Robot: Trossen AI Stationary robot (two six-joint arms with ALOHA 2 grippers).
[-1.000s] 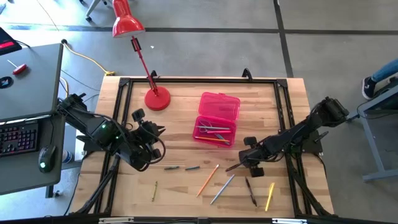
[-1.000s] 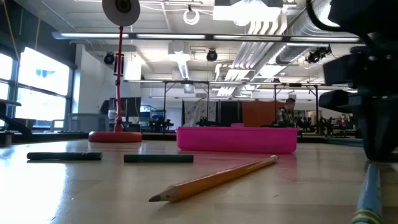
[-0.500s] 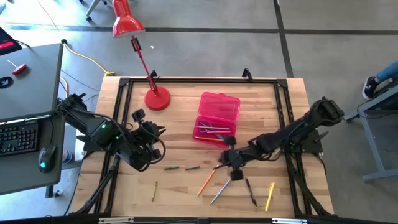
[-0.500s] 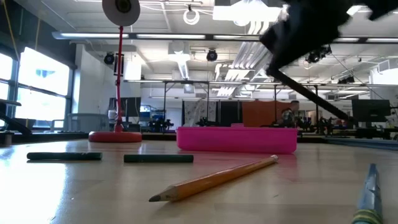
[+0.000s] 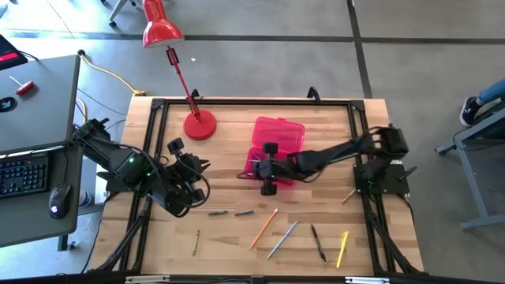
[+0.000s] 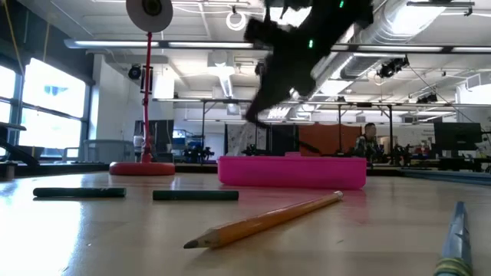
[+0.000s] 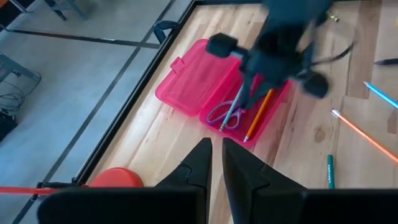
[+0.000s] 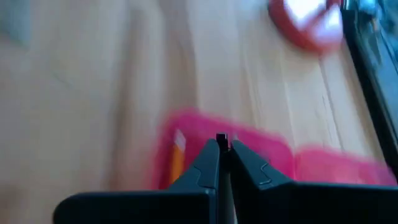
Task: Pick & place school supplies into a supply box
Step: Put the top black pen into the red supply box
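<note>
One dark pen [image 8: 222, 140] is pinched in the closed right end effector [image 5: 265, 168] above the open pink supply box [image 5: 276, 151], so release into the tray looks next; the left end effector [image 5: 192, 183], fingers narrowly apart, waits well left of the box.

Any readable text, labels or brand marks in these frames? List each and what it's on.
None can be read.
Pink supply box: no label shows.
Pencils and pens on the table: any print is too small to read.
Keyboard on the side desk: key legends too small to read.
Room behind, low view: no legible signs.
</note>
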